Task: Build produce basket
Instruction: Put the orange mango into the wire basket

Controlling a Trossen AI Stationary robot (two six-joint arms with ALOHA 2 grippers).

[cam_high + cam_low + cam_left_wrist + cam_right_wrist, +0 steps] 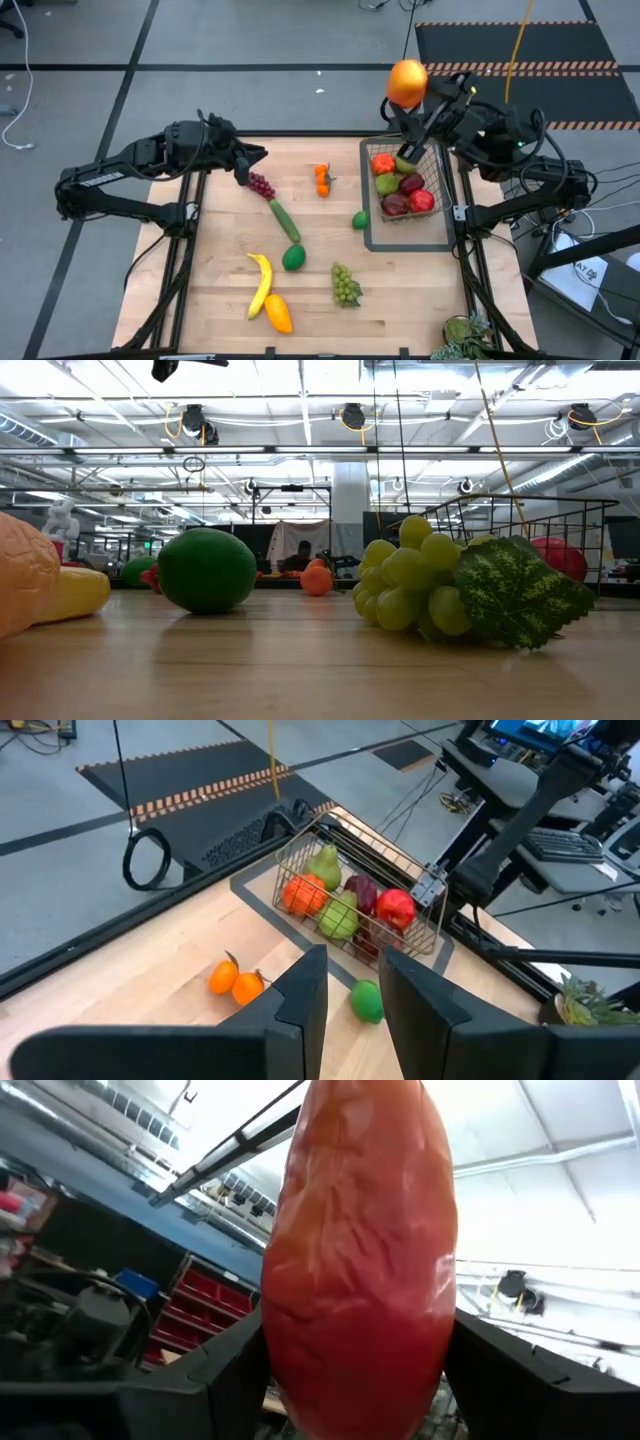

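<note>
left tool (243, 166) low, fingers slightly apart | right tool (408, 92) raised, gripping

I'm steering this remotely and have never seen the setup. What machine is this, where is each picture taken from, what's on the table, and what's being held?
Two dark robot arms work at a wooden table. One picture looks down from overhead, one looks level across the tabletop, and one sits on each wrist. The right gripper holds an orange-red mango raised near the wire basket, which already holds apples and pears. The left gripper is holding nothing, beside the purple grapes. Loose on the wood: a cucumber, two limes, small oranges, a banana, another mango and green grapes.
</note>
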